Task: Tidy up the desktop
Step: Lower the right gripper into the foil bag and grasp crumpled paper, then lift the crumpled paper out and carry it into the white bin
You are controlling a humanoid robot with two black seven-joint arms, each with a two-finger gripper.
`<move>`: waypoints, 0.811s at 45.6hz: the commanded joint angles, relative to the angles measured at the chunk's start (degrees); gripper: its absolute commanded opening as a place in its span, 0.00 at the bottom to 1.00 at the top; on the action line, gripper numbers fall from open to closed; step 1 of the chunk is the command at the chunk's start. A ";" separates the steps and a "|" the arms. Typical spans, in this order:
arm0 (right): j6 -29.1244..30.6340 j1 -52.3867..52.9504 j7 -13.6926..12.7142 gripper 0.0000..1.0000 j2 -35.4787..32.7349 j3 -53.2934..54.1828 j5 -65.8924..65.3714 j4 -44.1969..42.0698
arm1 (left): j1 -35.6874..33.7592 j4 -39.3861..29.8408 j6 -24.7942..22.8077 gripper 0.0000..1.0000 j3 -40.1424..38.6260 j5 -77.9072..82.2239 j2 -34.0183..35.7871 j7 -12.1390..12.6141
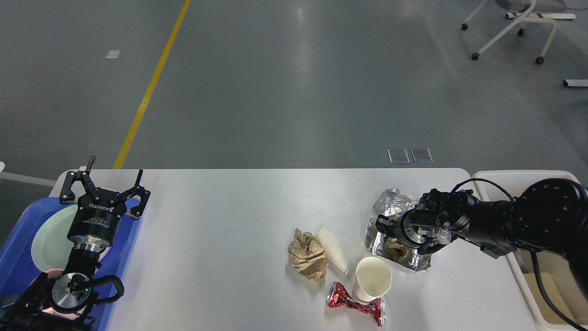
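Note:
The white desktop (220,216) carries litter at its right front. There is a crumpled brown paper ball (307,255), a white paper cone (336,248), a white paper cup (372,278) and a crushed red can (354,305). A crumpled foil wrap (390,207) with brown paper inside lies further right. My right gripper (389,231) is seen end-on and dark, pressed into the foil, and whether its two fingers are closing cannot be told. My left gripper (104,181) is open and empty above the far edge of the blue tray.
A blue tray (18,257) with a pale green plate (50,239) sits at the table's left end, under my left arm. A cream plastic bin (519,177) stands off the right end, behind my right arm. A wheeled chair frame (510,27) is far back right.

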 commanded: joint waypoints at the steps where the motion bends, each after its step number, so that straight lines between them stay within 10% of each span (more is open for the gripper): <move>1: 0.09 0.73 0.01 0.00 -0.55 -0.01 0.20 1.00 | 0.00 0.00 0.00 0.96 0.00 0.00 0.00 0.06; 37: 21.44 53.63 2.12 0.00 -13.12 -20.66 0.73 40.98 | 0.00 0.00 0.00 0.96 0.00 0.00 0.00 -0.03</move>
